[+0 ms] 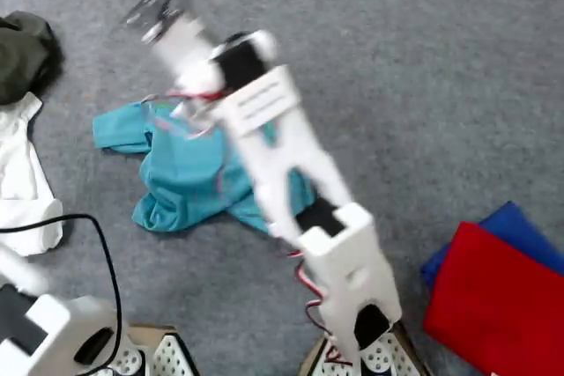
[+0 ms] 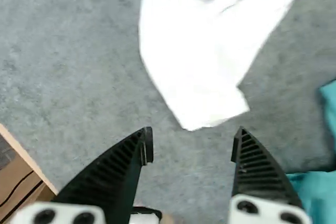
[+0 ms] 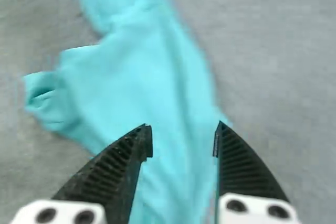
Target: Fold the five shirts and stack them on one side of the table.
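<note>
Your right gripper (image 3: 182, 135) hangs over the crumpled teal shirt (image 1: 181, 182) on the grey table (image 1: 423, 85), fingers apart and empty, and its arm (image 1: 291, 182) crosses that shirt in the high view, hiding part of it. Your left gripper (image 2: 191, 140), fingers also spread and empty, is above bare table just short of the white shirt (image 2: 205, 51), which lies by a dark green shirt (image 1: 25, 55) and a black cable (image 1: 101, 244) on the left, while a red shirt (image 1: 498, 305) overlaps a blue shirt (image 1: 515, 222) at the right. The arm's white label (image 1: 260, 99) bears print too blurred to read.
</note>
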